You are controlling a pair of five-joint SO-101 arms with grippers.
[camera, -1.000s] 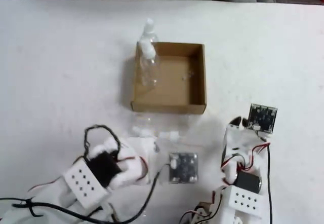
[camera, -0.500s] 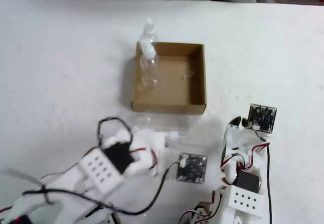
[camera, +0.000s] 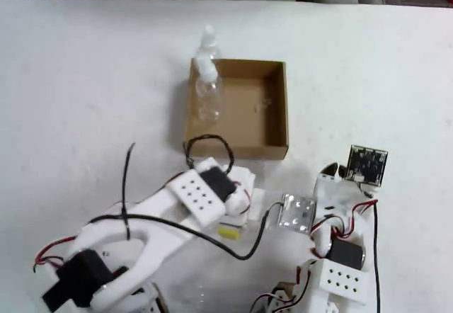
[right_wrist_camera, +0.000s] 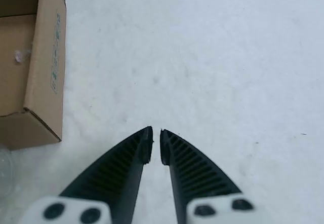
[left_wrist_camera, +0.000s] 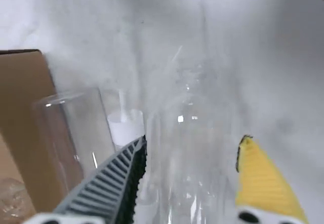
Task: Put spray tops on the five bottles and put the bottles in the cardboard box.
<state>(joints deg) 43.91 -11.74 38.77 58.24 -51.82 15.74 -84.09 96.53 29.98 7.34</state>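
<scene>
Swinging up from lower left to frame centre, the left gripper (left_wrist_camera: 192,143) now straddles a clear bottle (left_wrist_camera: 188,107), fingers apart, just below the cardboard box (camera: 237,149) (pickup looks imminent); right gripper (right_wrist_camera: 156,145) fingers together, empty.

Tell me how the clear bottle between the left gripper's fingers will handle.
The clear bottle looks empty and thin-walled, so it is probably light and may flex under the left gripper. Its smooth, round plastic could slip or roll.

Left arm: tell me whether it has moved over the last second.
Yes. The left arm has swung toward the cardboard box, ending beside its near wall.
</scene>
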